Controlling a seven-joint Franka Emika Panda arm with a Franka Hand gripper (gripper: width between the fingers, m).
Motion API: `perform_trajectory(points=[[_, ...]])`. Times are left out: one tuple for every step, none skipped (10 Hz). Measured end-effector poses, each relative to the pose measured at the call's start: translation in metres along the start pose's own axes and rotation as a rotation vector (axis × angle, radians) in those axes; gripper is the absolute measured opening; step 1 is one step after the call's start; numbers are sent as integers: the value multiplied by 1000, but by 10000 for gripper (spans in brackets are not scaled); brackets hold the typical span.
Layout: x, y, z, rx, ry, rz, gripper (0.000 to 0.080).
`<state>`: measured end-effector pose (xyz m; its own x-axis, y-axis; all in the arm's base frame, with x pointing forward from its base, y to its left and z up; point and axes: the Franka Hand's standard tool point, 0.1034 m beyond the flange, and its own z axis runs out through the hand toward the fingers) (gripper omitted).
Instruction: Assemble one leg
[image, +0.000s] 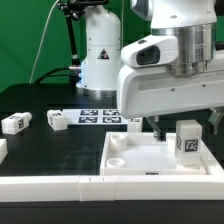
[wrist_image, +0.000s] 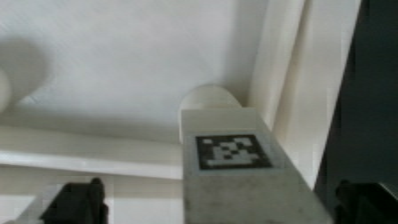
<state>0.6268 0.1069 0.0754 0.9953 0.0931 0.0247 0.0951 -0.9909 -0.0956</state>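
Observation:
A leg (image: 187, 143), a small white block with a black-and-white tag, stands upright in the white tray (image: 130, 166) near its right side in the exterior view. My gripper (image: 185, 125) hangs directly over it. In the wrist view the leg (wrist_image: 231, 150) sits between the two dark fingertips (wrist_image: 75, 202), with a gap on each side. The gripper (wrist_image: 219, 205) is open and not touching the leg. Two more legs (image: 14, 123) (image: 58, 121) lie on the black table at the exterior view's left.
The marker board (image: 100, 117) lies behind the tray. Long white bars (image: 40, 186) lie along the table's front edge. The tray's raised rim (wrist_image: 285, 60) runs close beside the leg. The robot's base (image: 100, 50) stands at the back.

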Motion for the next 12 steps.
perform_trajectory(points=[[0,-3,0,1,0,-4,541],[0,-3,0,1,0,-4,541],[0,-3,0,1,0,-4,353],[0,-3,0,1,0,-4,290],[0,-3,0,3,0,15,290],[0,-3,0,3,0,36,290],[0,-3,0,3,0,34,290],[0,-3,1,4,0,67,290],[-1,-4,1,6,-1,145,290],[-2,-8,2,12,2,325,290],[-2,-10,2,17,5,447,291],[-2,-12,3,21,3,610,291]])
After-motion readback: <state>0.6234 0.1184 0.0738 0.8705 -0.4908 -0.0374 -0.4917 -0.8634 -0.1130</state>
